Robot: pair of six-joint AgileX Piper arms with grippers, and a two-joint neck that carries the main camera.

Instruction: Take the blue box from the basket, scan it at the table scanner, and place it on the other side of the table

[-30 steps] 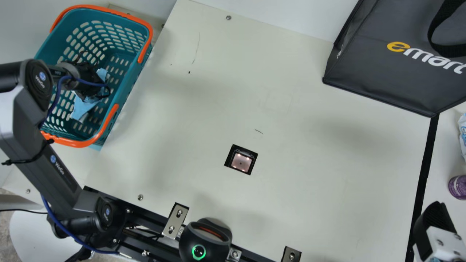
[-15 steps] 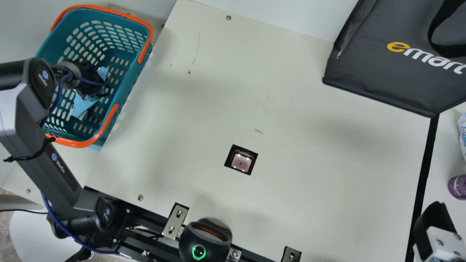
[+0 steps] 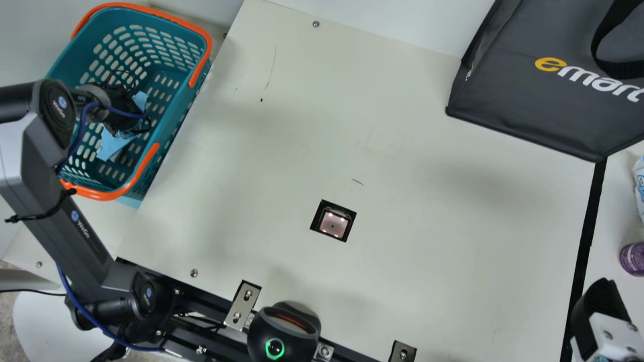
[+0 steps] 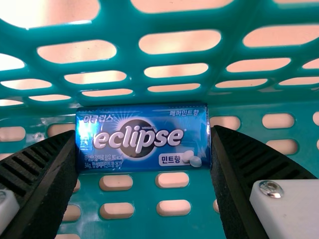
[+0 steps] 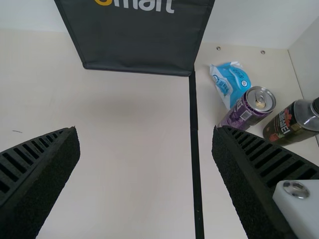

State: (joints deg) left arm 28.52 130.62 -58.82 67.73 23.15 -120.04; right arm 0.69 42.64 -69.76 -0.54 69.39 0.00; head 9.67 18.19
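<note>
Blue box (image 4: 143, 162) fills the left claw (image 3: 122, 115), edge beside the basket wall (image 4: 231, 45).

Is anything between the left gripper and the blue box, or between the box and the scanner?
Nothing visible separates the left gripper from the blue box between its jaws; toward the scanner, the basket's side wall stands in the way.

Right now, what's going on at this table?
The left hand is down in the basket, its fingers closed on the two ends of the blue box. The box is in the basket, not yet at the scanner, which sits uncovered in the table. The right hand is open and empty, over the table's right side.
</note>
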